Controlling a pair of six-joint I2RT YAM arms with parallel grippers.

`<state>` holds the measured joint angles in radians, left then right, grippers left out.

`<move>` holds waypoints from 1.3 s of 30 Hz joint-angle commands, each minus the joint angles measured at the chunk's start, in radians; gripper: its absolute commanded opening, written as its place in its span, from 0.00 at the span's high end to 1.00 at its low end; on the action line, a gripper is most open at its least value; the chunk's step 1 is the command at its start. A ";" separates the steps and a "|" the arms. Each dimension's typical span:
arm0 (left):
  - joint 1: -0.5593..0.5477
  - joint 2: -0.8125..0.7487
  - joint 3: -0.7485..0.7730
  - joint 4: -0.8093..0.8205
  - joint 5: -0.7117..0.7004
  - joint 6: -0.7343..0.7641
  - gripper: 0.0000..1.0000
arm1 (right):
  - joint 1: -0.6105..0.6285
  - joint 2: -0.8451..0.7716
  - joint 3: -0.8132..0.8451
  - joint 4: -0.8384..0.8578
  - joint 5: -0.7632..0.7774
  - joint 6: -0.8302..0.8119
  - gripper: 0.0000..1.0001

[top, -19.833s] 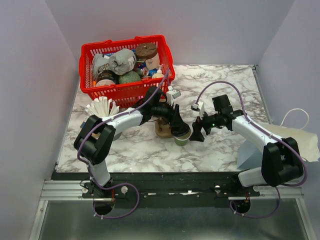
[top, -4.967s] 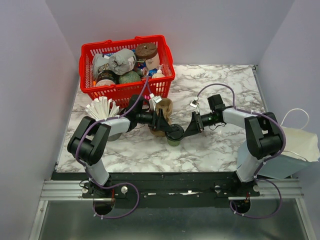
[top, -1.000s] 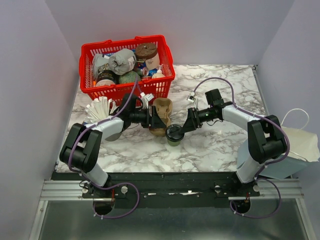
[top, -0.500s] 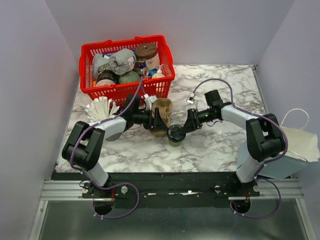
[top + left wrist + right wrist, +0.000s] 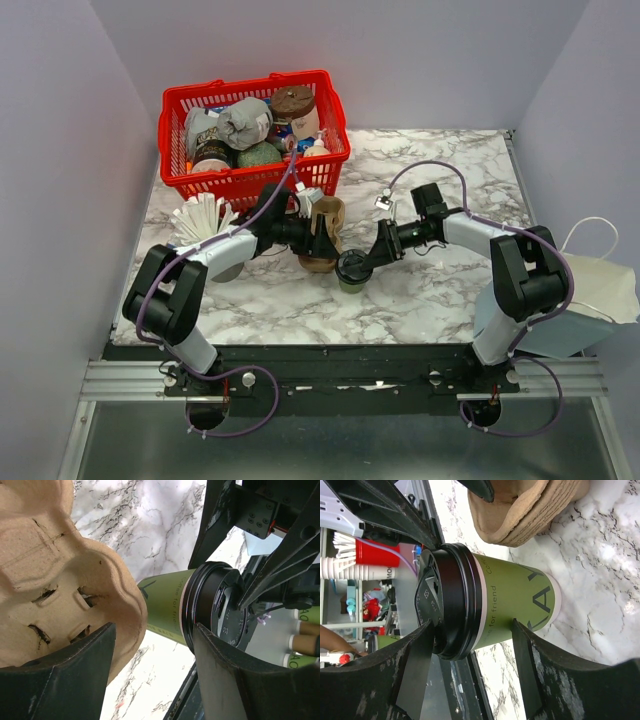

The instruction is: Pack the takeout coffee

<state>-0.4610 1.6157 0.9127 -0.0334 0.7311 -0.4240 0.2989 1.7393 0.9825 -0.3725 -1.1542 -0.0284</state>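
Marble tabletop (image 5: 440, 290) holds one lidded green cup (image 5: 515, 605), one cardboard carrier (image 5: 60, 580).

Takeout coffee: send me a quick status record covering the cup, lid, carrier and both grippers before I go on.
carrier: brown cardboard, no cup in it
cup: green paper, upright on the marble table, beside the carrier, not in it
lid: black, seated on the cup
left gripper: open, at the carrier's edge
right gripper: partly closed, clamped on the cup's upper part
packed: not yet
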 commanded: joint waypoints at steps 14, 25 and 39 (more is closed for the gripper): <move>-0.051 0.015 0.077 -0.184 -0.205 0.197 0.24 | -0.007 -0.058 -0.013 0.061 0.001 -0.013 0.26; -0.033 -0.023 0.331 -0.336 -0.033 0.362 0.17 | -0.012 -0.138 0.249 -0.233 0.131 -0.252 0.00; 0.090 -0.218 0.417 -0.523 -0.036 0.536 0.11 | 0.153 -0.184 0.417 -0.605 0.321 -0.904 0.00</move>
<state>-0.4019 1.4616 1.3273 -0.4870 0.6781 0.0322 0.3599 1.5612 1.3769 -0.8158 -0.9417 -0.6403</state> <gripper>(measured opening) 0.887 0.998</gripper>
